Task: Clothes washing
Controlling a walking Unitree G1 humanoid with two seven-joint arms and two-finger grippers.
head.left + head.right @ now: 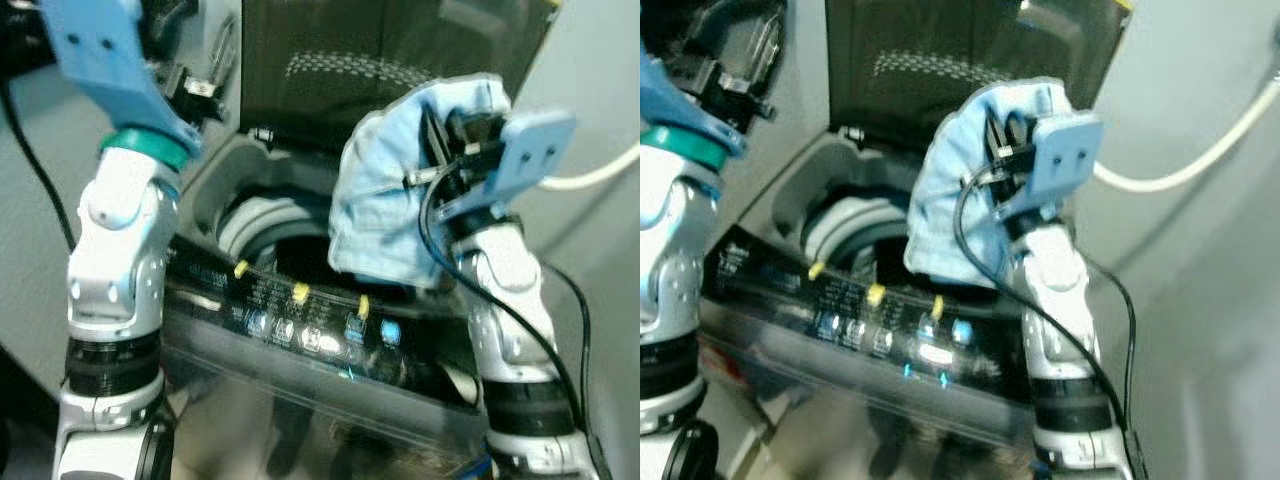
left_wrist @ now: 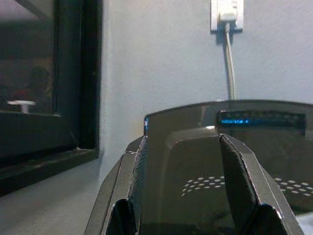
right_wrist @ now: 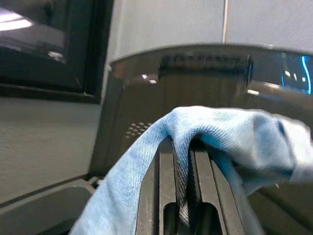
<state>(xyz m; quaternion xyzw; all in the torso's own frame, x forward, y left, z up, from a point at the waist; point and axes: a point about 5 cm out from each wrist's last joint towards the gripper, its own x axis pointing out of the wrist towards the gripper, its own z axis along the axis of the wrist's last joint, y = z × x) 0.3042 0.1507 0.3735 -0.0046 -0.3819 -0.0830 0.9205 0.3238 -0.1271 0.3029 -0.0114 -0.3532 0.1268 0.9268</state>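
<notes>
A light blue denim garment (image 1: 400,180) hangs from my right gripper (image 3: 183,159), which is shut on a fold of it above the open top of the washing machine (image 1: 300,300). The cloth (image 1: 970,190) drapes down toward the dark drum opening (image 1: 290,250). The machine's smoked lid (image 1: 380,60) stands raised behind it. My left gripper (image 2: 183,171) is raised at the upper left, open and holding nothing, its fingers (image 2: 234,181) pointing at the lid (image 2: 220,147).
A lit control panel (image 1: 310,330) with yellow tags runs along the machine's front edge. A white hose (image 1: 1200,160) crosses the grey wall at the right. A wall socket with a white cord (image 2: 227,29) and a dark window (image 2: 44,78) lie beyond the lid.
</notes>
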